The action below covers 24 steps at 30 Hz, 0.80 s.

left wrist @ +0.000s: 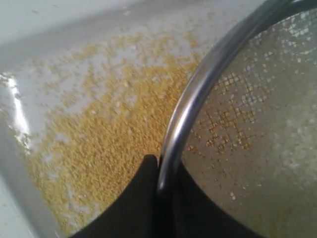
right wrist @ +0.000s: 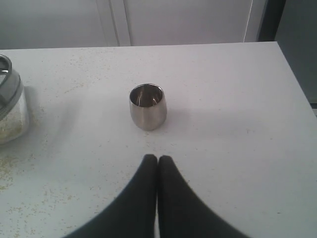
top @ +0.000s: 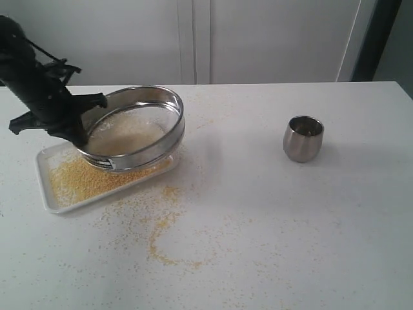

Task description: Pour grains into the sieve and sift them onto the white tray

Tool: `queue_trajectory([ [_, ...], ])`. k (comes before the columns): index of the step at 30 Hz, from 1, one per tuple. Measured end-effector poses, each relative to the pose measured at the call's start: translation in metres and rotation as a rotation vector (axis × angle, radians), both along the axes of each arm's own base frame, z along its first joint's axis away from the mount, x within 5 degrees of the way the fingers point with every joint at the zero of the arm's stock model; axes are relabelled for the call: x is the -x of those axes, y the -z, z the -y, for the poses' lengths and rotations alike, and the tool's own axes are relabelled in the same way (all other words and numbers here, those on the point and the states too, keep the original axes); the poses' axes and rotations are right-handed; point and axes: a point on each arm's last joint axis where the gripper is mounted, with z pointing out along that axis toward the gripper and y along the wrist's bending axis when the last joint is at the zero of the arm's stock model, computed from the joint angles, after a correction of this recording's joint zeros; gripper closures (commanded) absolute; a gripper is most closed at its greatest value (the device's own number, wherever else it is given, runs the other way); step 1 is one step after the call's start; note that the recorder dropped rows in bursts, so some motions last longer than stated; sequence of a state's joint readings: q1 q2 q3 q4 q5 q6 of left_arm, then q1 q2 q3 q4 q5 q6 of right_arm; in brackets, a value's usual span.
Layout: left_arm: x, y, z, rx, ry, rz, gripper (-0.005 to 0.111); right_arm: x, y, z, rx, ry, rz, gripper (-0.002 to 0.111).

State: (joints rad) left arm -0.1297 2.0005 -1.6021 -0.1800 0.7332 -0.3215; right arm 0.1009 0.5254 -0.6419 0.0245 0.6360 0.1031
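The steel sieve [top: 139, 126] is tilted above the white tray [top: 48, 194], holding pale, coarse grains [top: 126, 134] on its mesh. Fine golden grains [top: 84, 177] lie on the tray under it. My left gripper [top: 80, 132] is shut on the sieve's near-left rim [left wrist: 185, 119]; in the left wrist view one black finger sits outside the ring and one inside, over the mesh [left wrist: 247, 124] and the yellow meal [left wrist: 109, 144]. My right gripper [right wrist: 157, 161] is shut and holds nothing, hovering over the table short of the small steel cup [right wrist: 147, 105]; it is outside the exterior view.
The small rounded steel cup [top: 303, 138] stands upright at the right of the table. Spilled yellow grains [top: 161, 236] are scattered on the tabletop in front of the tray. The sieve's edge [right wrist: 7, 104] shows at the side of the right wrist view.
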Motion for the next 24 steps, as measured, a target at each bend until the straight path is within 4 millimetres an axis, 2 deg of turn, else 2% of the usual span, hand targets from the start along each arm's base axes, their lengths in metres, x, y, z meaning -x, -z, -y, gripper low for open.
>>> queue_trajectory([
  [1, 0.001, 0.001, -0.003, -0.008, -0.028, -0.024, 0.107, 0.0, 0.0, 0.0, 0.0, 0.0, 0.0, 0.108],
  [4, 0.0, 0.002, -0.033, -0.029, -0.13, -0.057, 0.107, 0.0, 0.0, 0.0, 0.0, 0.0, 0.0, 0.108],
  [6, -0.002, 0.001, -0.04, -0.009, -0.128, -0.046, 0.107, 0.0, 0.0, 0.0, 0.0, 0.0, 0.0, 0.108],
  [7, -0.002, 0.001, -0.038, 0.005, -0.099, -0.035, 0.107, 0.0, 0.0, 0.0, 0.0, 0.0, 0.0, 0.108],
  [10, -0.002, -0.001, -0.009, 0.024, 0.041, 0.016, 0.107, 0.0, 0.0, 0.0, 0.0, 0.0, 0.0, 0.108],
  [12, -0.001, 0.001, 0.0, -0.002, 0.03, 0.012, 0.107, 0.0, 0.0, 0.0, 0.0, 0.0, 0.0, 0.108],
  [17, 0.0, 0.005, -0.024, -0.099, -0.062, -0.043, 0.107, 0.0, 0.0, 0.0, -0.002, 0.001, 0.0, 0.108],
  [19, 0.0, 0.004, -0.022, -0.169, 0.009, -0.013, 0.107, 0.0, 0.0, 0.0, -0.002, 0.001, 0.0, 0.108],
  [22, 0.002, 0.008, -0.021, -0.214, -0.096, -0.034, 0.107, 0.0, 0.0, 0.0, -0.002, 0.001, 0.0, 0.108],
  [24, 0.003, 0.012, -0.019, -0.213, -0.052, -0.051, 0.107, 0.0, 0.0, 0.0, -0.002, 0.001, 0.0, 0.108],
])
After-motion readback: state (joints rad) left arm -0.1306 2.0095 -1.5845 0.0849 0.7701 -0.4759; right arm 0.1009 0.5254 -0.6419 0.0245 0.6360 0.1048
